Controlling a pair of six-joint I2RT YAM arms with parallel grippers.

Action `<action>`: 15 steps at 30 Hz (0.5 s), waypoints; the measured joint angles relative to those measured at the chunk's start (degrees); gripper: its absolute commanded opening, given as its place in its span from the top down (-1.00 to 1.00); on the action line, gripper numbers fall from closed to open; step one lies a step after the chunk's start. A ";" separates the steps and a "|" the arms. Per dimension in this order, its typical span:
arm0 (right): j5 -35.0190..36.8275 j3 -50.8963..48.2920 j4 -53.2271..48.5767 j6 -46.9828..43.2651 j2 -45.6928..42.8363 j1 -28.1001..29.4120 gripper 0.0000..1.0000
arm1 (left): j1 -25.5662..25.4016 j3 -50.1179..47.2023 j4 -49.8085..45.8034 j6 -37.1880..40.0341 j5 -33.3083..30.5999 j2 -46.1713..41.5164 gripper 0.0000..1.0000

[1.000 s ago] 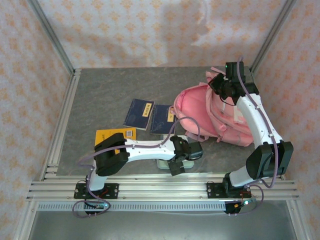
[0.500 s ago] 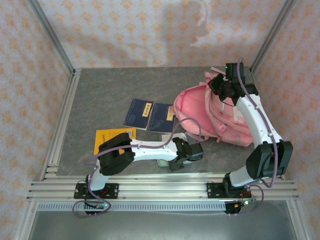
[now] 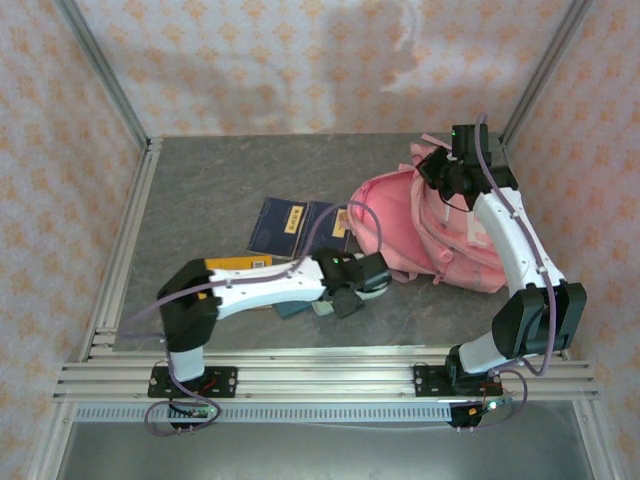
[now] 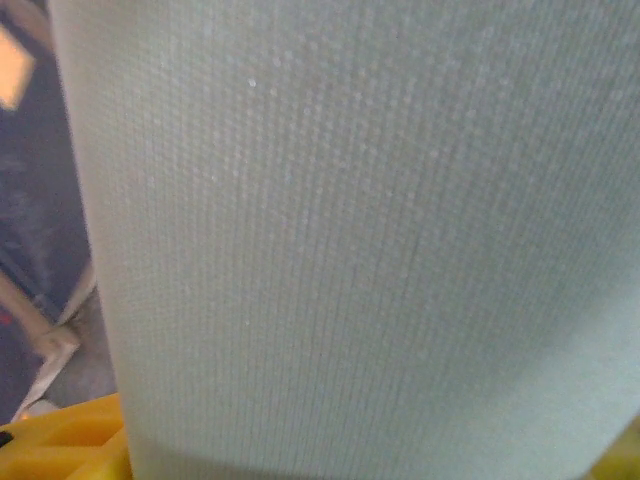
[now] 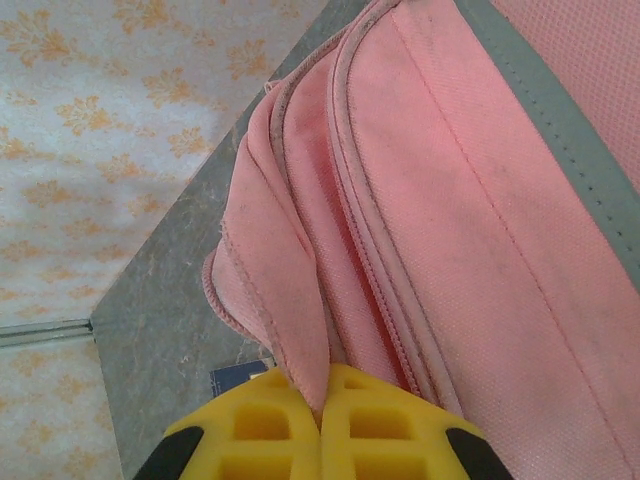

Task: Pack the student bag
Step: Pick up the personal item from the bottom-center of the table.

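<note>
The student bag lies toward the table's far right corner, rim pinched up.
Your right gripper is clamped on that rim so the mouth gapes leftward. Your left gripper straddles a pale green cover beside the mouth; it is clamped.

You see the right gripper with its yellow fingers pressed together on a fold of the pink student bag above the grey table.
</note>
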 measured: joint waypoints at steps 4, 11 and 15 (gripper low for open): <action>-0.02 0.11 -0.31 -0.52 0.00 0.00 1.00 | 3.13 0.33 0.09 -2.51 1.18 -4.92 -0.23; -2.29 0.13 -0.04 -0.63 -0.09 -0.26 1.00 | 14.93 9.77 0.72 -10.64 10.69 -2.86 -0.22; -4.74 -0.02 0.98 -0.17 -0.70 -0.48 1.00 | 19.89 21.57 2.89 -16.50 17.57 4.68 -0.23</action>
